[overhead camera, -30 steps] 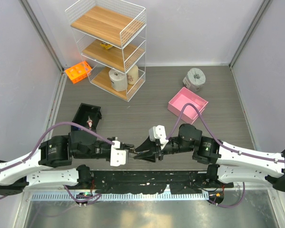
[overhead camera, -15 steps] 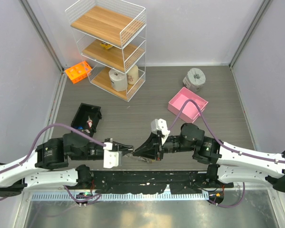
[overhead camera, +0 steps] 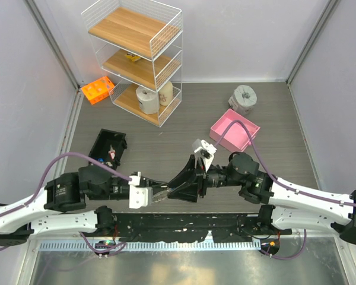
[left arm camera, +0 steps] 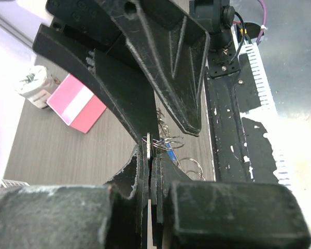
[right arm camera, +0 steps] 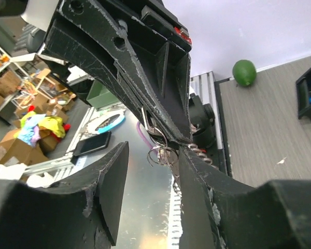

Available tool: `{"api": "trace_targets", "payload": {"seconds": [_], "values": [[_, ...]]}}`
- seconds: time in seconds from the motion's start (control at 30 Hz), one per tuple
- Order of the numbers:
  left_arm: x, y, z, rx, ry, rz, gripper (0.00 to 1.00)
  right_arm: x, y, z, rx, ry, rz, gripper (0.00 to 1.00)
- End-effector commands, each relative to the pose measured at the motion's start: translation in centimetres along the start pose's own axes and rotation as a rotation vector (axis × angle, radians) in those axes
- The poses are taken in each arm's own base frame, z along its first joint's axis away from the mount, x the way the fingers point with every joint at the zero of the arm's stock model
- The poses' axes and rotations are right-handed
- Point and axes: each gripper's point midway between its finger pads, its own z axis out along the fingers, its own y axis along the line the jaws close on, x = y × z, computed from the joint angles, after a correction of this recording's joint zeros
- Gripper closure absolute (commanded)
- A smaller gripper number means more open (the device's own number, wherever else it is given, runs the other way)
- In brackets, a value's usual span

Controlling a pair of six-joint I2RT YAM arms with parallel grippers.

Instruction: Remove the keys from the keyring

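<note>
I see the keys [left arm camera: 167,149] as a small bunch with a blue bit showing. They hang off the table between the two grippers' tips, left of the pink box [overhead camera: 234,129] and nearer the arm bases. The thin wire loops of the keyring [left arm camera: 188,165] dangle with them, but I cannot make out how each key sits on it. The left gripper [left arm camera: 150,158] has its jaws pressed together on a thin silvery piece at the top of the bunch. Whether that piece is a key blade or part of the ring I cannot tell. The right gripper [right arm camera: 153,155] faces it tip to tip, jaws about halfway apart. The bunch hangs in the gap, closer to one finger, with nothing clamped. A wrapped white paper roll stands just behind the pink box. A white wire shelf with wooden boards [overhead camera: 136,56] sits well to the box's left and farther back, with paper rolls [overhead camera: 147,100] on its lowest board. An orange rack [overhead camera: 97,89] lies beyond the shelf from the box. A black tray [overhead camera: 108,146] rests far to the box's left, slightly nearer the bases.
</note>
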Motion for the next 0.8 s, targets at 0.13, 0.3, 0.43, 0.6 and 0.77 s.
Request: {"api": "trace_targets", "payload": {"seconds": [0.13, 0.3, 0.43, 0.6, 0.77], "values": [[-4.1, 2.8, -0.1, -0.12, -0.093, -0.186, 1.0, -1.6, 0.1, -1.5, 0.063, -0.055, -0.285, 0.59], [-4.2, 3.1, -0.2, -0.15, -0.083, -0.288, 1.0, -0.5, -1.4, -2.1, 0.147, -0.008, -0.413, 0.54], [-3.6, 2.9, 0.2, -0.156, -0.054, -0.365, 1.0, -1.4, -1.9, -3.5, 0.206, -0.065, -0.467, 0.44], [-2.0, 3.4, 1.0, -0.218, 0.011, -0.43, 1.0, -2.1, -1.7, -5.0, 0.242, -0.087, -0.49, 0.44], [-1.2, 4.0, 1.5, -0.286, 0.051, -0.568, 1.0, -1.0, -2.3, -5.2, 0.253, -0.069, -0.462, 0.5]]}}
